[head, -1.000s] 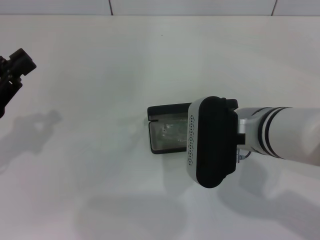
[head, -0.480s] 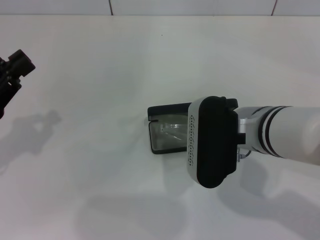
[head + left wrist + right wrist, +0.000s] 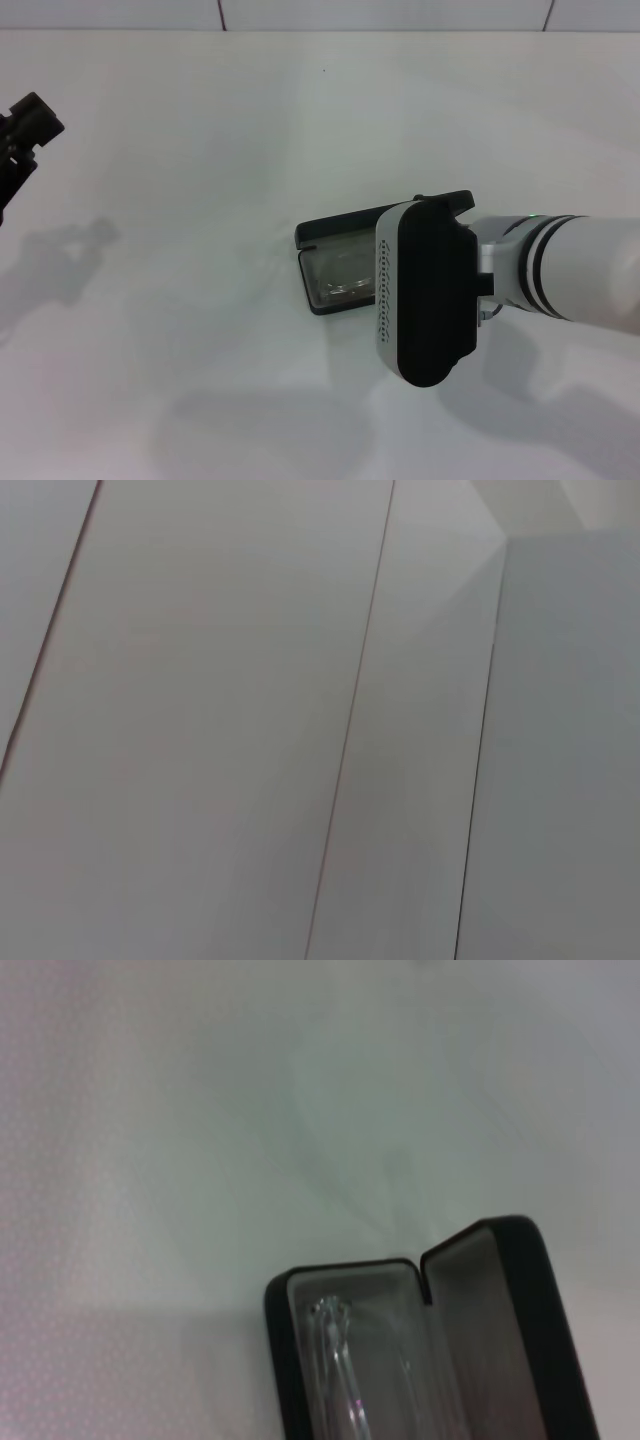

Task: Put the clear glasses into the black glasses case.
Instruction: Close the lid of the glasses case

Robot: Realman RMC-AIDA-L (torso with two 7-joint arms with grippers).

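With the clear glasses (image 3: 345,272) lying inside the open black glasses case (image 3: 335,232) at table centre, we judge placement complete and lid closure next; our right gripper's opening above it cannot be determined.

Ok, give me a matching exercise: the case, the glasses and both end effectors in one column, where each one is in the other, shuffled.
Things:
1. black glasses case
2. clear glasses
3. left end effector
4. right arm's wrist housing

Places or states:
A. raised at the table's far left edge, away from the work
B. lying inside the grey-lined tray
C. open on the white table, lid tipped back
D. over the case's right end, hiding part of it

Pairs: 1-C, 2-B, 3-A, 4-D
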